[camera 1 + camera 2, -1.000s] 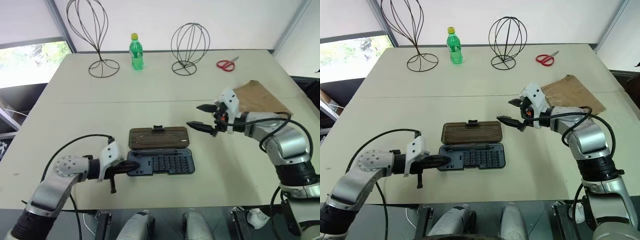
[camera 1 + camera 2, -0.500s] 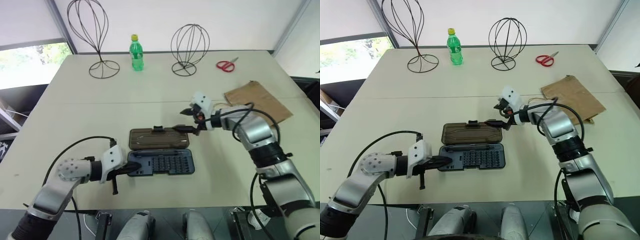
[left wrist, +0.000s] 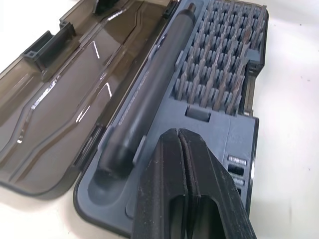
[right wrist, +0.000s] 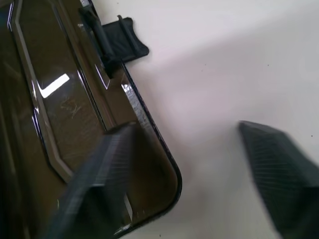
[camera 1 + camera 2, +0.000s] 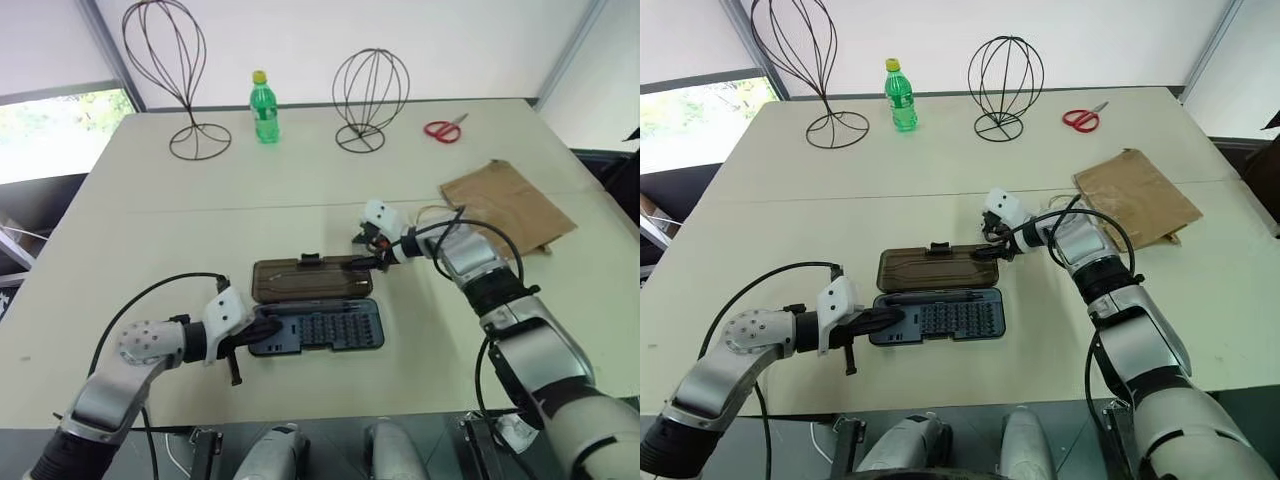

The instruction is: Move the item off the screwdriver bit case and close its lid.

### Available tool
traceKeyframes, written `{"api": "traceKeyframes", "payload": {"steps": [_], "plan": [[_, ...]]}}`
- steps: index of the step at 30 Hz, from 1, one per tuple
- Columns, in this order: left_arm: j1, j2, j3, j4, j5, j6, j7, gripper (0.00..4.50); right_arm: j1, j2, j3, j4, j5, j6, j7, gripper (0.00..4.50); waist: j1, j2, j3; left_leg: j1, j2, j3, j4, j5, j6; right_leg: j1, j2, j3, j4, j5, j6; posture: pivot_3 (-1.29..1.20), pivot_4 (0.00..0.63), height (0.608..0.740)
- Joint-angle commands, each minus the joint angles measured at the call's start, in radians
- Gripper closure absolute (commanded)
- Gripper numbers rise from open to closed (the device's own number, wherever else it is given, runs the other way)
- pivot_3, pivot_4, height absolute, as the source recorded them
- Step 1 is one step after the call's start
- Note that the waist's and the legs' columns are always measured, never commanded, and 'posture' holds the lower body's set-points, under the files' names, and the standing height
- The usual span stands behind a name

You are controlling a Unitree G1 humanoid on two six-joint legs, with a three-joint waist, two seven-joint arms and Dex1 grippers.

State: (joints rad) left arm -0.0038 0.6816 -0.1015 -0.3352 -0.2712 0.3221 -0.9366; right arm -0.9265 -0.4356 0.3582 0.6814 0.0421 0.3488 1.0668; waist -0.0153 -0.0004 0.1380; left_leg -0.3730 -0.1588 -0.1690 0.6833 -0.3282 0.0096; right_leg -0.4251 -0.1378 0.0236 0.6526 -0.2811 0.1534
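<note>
The screwdriver bit case lies open at the near middle of the table. Its brown see-through lid (image 5: 312, 278) lies flat behind the dark base (image 5: 320, 326), which holds rows of bits and a black driver handle (image 3: 149, 94). Nothing lies on the case. A brown paper bag (image 5: 505, 205) rests flat on the table to the right, apart from it. My left gripper (image 5: 262, 330) is shut, its tips on the base's left end (image 3: 239, 144). At the lid's far right corner my right gripper (image 5: 364, 252) is open, one finger (image 4: 99, 184) over the lid corner and the other over bare table.
At the table's far side stand a green bottle (image 5: 259, 94) and two wire stands (image 5: 198, 142) (image 5: 358, 138). Red scissors (image 5: 440, 130) lie at the far right. The table's front edge runs just below the case.
My right gripper has swung left and down from mid-air to the lid's far right corner, still open. The left gripper has stayed at the base's left end. The camera has shifted slightly.
</note>
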Motion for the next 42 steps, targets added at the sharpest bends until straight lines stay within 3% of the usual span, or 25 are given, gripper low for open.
{"api": "traceKeyframes", "payload": {"steps": [1,3,4,8,12,14,20,27,38,42], "plan": [[0.03,0.005,-0.025,0.03,0.019,0.02,0.007,4.5,-0.03,0.025,0.011,0.06,-0.04,-0.035,0.024,3.44,-0.003,0.0,0.0,0.0,0.0,0.0,0.0,0.0,0.0,0.0,0.0,0.0,0.0,0.0,0.0,0.0,0.15,0.74],[0.04,0.008,-0.026,0.032,0.018,0.017,0.006,4.5,-0.039,0.032,0.021,0.087,-0.059,-0.053,0.049,4.34,-0.004,0.0,-0.001,0.001,0.001,0.0,0.0,0.0,-0.001,0.001,0.001,0.0,0.0,0.0,0.0,0.0,0.15,0.74],[0.046,0.01,-0.024,0.035,0.018,0.015,0.004,4.5,-0.041,0.034,0.03,0.102,-0.074,-0.072,0.065,4.43,-0.005,0.0,-0.003,0.001,0.001,0.0,0.0,0.001,-0.001,0.001,0.001,0.0,0.0,0.0,0.0,0.0,0.15,0.74],[0.085,0.013,-0.006,0.037,-0.01,0.028,-0.002,4.5,-0.037,0.029,0.077,0.178,-0.159,-0.24,0.07,4.43,-0.006,0.006,-0.009,0.003,0.003,0.0,-0.002,0.0,-0.002,0.001,0.003,0.0,0.0,0.0,0.0,0.0,0.15,0.74],[0.108,0.014,-0.01,0.05,-0.016,0.025,-0.006,4.5,-0.047,0.023,0.061,0.211,-0.209,-0.453,-0.039,4.43,-0.005,0.007,-0.012,0.008,0.003,0.0,-0.004,0.0,-0.003,0.005,0.003,0.0,-0.001,0.0,0.0,0.0,0.15,0.74],[0.111,0.01,-0.011,0.067,-0.016,0.022,-0.002,4.5,-0.049,0.017,0.042,0.191,-0.221,-0.526,-0.089,4.43,-0.002,0.007,-0.012,0.019,0.004,0.001,-0.007,0.0,-0.003,0.017,0.004,0.0,-0.005,0.0,-0.001,0.0,0.15,0.74],[0.092,0.026,0.009,0.126,-0.027,0.009,-0.023,4.5,-0.005,-0.044,0.069,0.121,-0.331,-0.732,-0.175,4.43,0.0,0.008,-0.011,0.019,0.004,0.001,-0.007,0.001,-0.004,0.016,0.004,0.001,-0.004,0.0,-0.001,0.0,0.15,0.74],[0.065,0.033,0.011,0.191,-0.019,-0.017,-0.043,4.5,0.065,-0.101,0.022,-0.071,-0.366,-0.784,-0.27,4.43,0.006,0.009,-0.01,0.019,0.004,0.0,-0.007,0.001,-0.004,0.015,0.004,0.001,-0.005,0.0,-0.001,0.0,0.15,0.74],[0.084,0.022,-0.013,0.183,-0.024,-0.016,-0.054,4.5,0.321,-0.159,-0.086,-0.537,-0.383,-0.753,-0.419,4.43,0.011,0.01,-0.01,0.018,0.004,0.0,-0.009,0.001,-0.004,0.015,0.004,0.001,-0.006,0.0,-0.001,0.0,0.15,0.74],[0.07,-0.012,0.029,0.098,-0.169,0.119,-0.048,4.5,0.339,-0.163,-0.07,-0.566,-0.425,-0.778,-0.448,4.43,0.011,0.01,-0.01,0.018,0.004,0.0,-0.009,0.001,-0.004,0.015,0.004,0.001,-0.007,0.0,-0.001,0.0,0.15,0.74]]}}
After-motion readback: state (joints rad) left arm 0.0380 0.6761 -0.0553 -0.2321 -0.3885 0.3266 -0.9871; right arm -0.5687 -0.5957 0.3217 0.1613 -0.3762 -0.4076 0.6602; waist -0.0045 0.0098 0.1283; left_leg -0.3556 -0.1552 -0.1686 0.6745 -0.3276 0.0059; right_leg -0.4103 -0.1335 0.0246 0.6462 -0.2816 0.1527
